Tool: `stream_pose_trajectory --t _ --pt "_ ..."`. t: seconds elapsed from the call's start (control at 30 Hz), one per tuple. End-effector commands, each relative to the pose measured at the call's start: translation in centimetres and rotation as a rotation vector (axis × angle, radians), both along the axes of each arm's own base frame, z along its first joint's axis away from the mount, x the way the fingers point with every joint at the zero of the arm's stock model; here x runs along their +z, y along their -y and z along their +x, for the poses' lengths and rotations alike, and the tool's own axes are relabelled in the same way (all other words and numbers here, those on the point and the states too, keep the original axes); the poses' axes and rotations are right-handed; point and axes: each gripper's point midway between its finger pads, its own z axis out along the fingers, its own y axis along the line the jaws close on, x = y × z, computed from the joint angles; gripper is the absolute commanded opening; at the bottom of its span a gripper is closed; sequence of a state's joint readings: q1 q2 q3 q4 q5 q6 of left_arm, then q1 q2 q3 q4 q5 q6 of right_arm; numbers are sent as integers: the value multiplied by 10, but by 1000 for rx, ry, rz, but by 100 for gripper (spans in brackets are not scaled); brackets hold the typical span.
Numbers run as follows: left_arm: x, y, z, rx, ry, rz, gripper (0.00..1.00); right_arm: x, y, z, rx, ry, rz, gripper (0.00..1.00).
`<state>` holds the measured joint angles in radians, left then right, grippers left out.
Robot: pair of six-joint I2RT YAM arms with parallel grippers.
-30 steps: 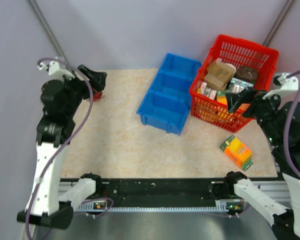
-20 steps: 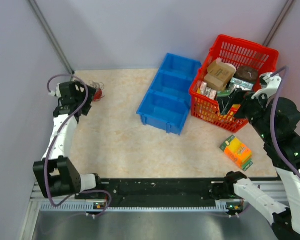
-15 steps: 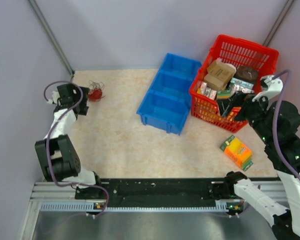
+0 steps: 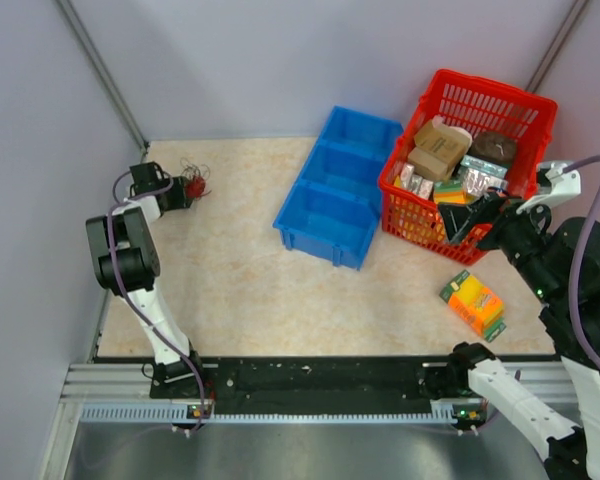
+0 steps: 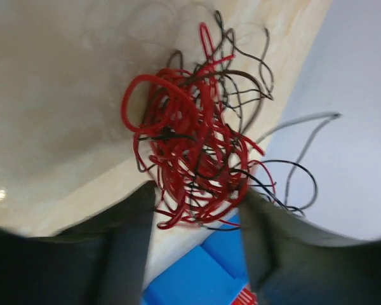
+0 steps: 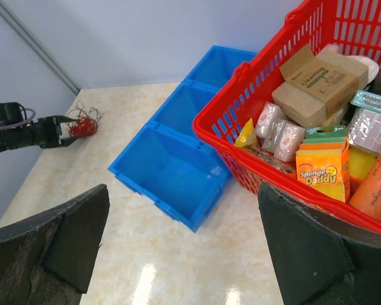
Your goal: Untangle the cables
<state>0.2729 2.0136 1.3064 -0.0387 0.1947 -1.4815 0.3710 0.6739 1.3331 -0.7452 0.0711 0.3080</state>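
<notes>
The cables [image 4: 192, 184] are a loose tangle of bright red and thin black wires in the table's far left corner. They fill the left wrist view [image 5: 190, 152] and look small in the right wrist view [image 6: 84, 126]. My left gripper [image 4: 177, 190] lies low at the tangle's left side. Its jaws [image 5: 197, 197] stand apart, and the tangle's lower loops reach both fingers [image 5: 130, 241]. The wires look loose and unsqueezed. My right gripper [image 4: 470, 215] hangs wide open and holds nothing [image 6: 187, 248]. It is above the red basket's near edge.
A blue three-part bin [image 4: 330, 190] [image 6: 171, 165] stands at mid table. The red basket [image 4: 420, 225] [image 6: 241, 149] of packaged goods is at the back right. An orange box [image 4: 473, 303] lies near the right arm. Grey walls close in the cables' corner.
My left arm has dropped from high over the corner to table level at the tangle, and its jaws have narrowed round the lower loops. The right arm shifted slightly.
</notes>
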Motion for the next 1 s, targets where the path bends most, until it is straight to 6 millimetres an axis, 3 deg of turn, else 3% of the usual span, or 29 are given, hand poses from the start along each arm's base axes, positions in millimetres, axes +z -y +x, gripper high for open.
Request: stream_pose_trajectory --t 0.0,0.1,0.17,0.23,0.3,0.37,0.53,0.67,0.77,0.83,0.9,0.97 --pt "38 -1 17 -37 162 7 35 14 -10 -1 45 37 54 99" --pt "52 14 1 -105 243 -8 6 9 -17 3 70 14 58 99" --pt "65 29 -22 -191 247 41 0 -1 -27 7 110 -16 56 99" --pt "75 41 -57 -256 183 166 0 -20 -40 14 157 -77 54 99" --pt "58 57 -114 -296 -5 269 0 -45 -61 20 252 -160 58 99" --pt "49 71 -157 -336 -71 327 0 -75 -81 27 318 -247 56 99" --pt "40 106 -232 -573 -104 342 0 -127 -134 29 461 -338 -32 99" --pt "46 147 -272 -774 -45 318 0 -159 -203 19 614 -369 -83 96" --pt "50 171 -294 -854 -8 348 0 -172 -251 14 702 -405 -3 95" --pt "48 189 -306 -918 38 305 0 -183 -280 11 753 -476 96 83" --pt "43 202 -316 -967 60 259 0 -195 -300 9 774 -495 103 74" --pt "39 210 -323 -1007 76 233 0 -218 -308 15 727 -506 30 73"
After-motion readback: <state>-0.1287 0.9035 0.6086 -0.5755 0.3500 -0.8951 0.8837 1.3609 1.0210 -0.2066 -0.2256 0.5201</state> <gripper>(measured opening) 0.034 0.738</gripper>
